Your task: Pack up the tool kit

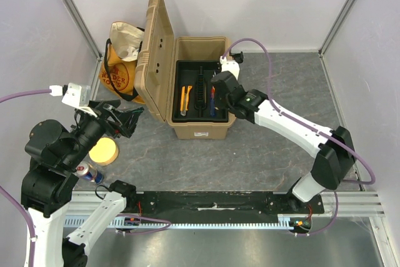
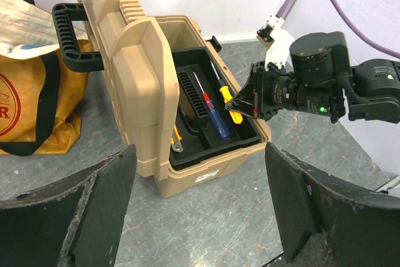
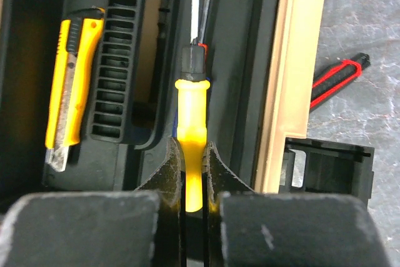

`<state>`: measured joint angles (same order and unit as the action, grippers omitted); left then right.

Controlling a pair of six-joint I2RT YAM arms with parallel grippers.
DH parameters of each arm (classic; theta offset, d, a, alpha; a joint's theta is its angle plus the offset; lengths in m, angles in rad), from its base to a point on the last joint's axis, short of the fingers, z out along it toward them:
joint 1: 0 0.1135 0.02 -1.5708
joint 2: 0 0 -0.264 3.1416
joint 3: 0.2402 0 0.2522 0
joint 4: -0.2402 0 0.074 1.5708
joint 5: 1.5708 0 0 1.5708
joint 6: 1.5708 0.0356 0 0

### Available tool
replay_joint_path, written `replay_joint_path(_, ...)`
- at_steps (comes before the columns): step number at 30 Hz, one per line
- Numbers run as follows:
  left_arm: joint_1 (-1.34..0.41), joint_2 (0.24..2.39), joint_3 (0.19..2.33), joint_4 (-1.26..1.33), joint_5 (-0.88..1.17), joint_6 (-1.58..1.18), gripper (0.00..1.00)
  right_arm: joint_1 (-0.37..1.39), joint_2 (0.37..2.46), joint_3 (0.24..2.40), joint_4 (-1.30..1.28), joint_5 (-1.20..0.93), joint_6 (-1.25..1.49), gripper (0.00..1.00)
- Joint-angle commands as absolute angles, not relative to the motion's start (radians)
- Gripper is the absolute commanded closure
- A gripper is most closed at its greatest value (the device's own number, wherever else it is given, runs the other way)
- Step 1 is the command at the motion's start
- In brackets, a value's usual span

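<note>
Far left of the overhead view, the left end effector (image 1: pixel 125 119) hung wide open with nothing in it, high over the desk (image 1: pixel 250 154) and well apart from the action. Moving across, the tool kit (image 1: pixel 203 130) sat at frame centre with its lid (image 1: pixel 156 54) thrown back to the left and its black tray (image 1: pixel 187 62) exposed. A yellow utility knife (image 1: pixel 185 99) lay in the tray's left slot. Then came the right end effector (image 3: pixel 194 157), clamped tight on the butt of a yellow-handled screwdriver (image 3: pixel 190 107) over the tray's right channel. Here was the key: in the wrist view the screwdriver's long axis ran straight up-frame, in line with that channel and with a blue-handled screwdriver (image 2: pixel 215 117) lying there. The right arm was plainly the nearer one. At far right, outside the box wall, a red-and-black tool (image 3: pixel 337 74) waited on the desk.
</note>
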<state>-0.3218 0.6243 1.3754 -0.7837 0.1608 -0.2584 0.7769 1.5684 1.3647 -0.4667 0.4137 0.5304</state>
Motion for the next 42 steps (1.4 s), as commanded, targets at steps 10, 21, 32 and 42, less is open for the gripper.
replay_joint_path(10, -0.321, 0.606, 1.379, -0.769, 0.160, -0.267, 0.11, 0.790, 1.736, 1.476, -0.549, 0.617, 0.569, 0.86)
replay_joint_path(21, -0.321, 0.606, 1.391, -0.785, 0.149, -0.255, 0.11, 0.810, 1.652, 1.488, -0.549, 0.684, 0.589, 0.57)
replay_joint_path(32, -0.321, 0.598, 1.396, -0.792, 0.158, -0.264, 0.11, 0.769, 1.418, 1.404, -0.607, 0.891, 0.624, 0.28)
replay_joint_path(42, -0.319, 0.601, 1.399, -0.793, 0.166, -0.275, 0.12, 0.443, 1.399, 1.207, -0.557, 0.586, 0.664, 0.05)
